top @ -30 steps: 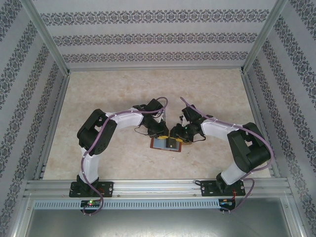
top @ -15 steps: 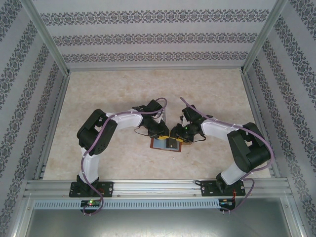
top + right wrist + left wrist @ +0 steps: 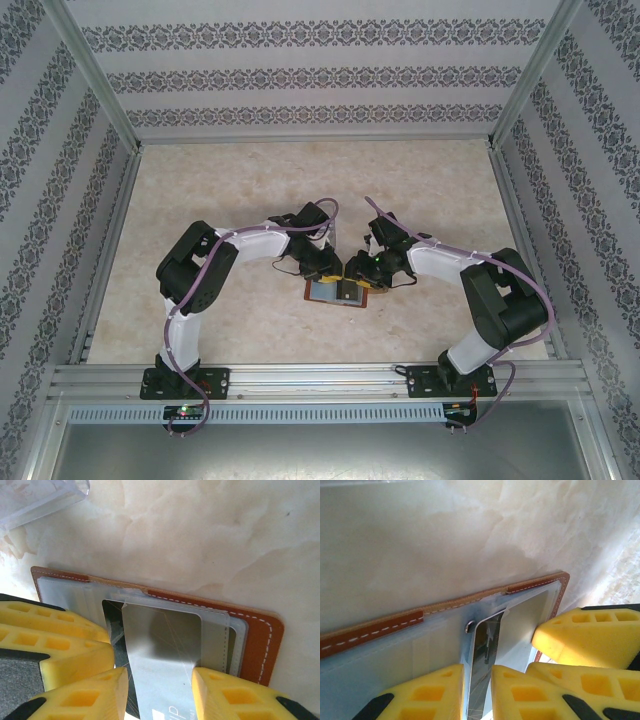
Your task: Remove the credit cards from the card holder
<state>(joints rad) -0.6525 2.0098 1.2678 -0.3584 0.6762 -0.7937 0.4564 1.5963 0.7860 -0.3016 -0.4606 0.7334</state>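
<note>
The card holder (image 3: 322,292) lies open on the table, brown leather (image 3: 260,630) round grey-blue pockets (image 3: 370,632). A dark credit card (image 3: 487,650) sticks out of a middle pocket and runs into the narrow gap of my left gripper (image 3: 477,695), which is slightly open. A pale grey credit card (image 3: 165,650) has its far end in a clear pocket; my right gripper (image 3: 160,690) is partly open over it. The dark card (image 3: 111,622) lies partly under the pale one. Both grippers (image 3: 330,272) (image 3: 358,275) meet over the holder's far edge.
A clear plastic tray (image 3: 35,500) sits just beyond the holder's far left corner. The right gripper's fingers (image 3: 585,637) crowd against my left ones, and the left gripper's fingers (image 3: 55,625) press close beside my right. Patterned walls enclose the marbled table (image 3: 200,200).
</note>
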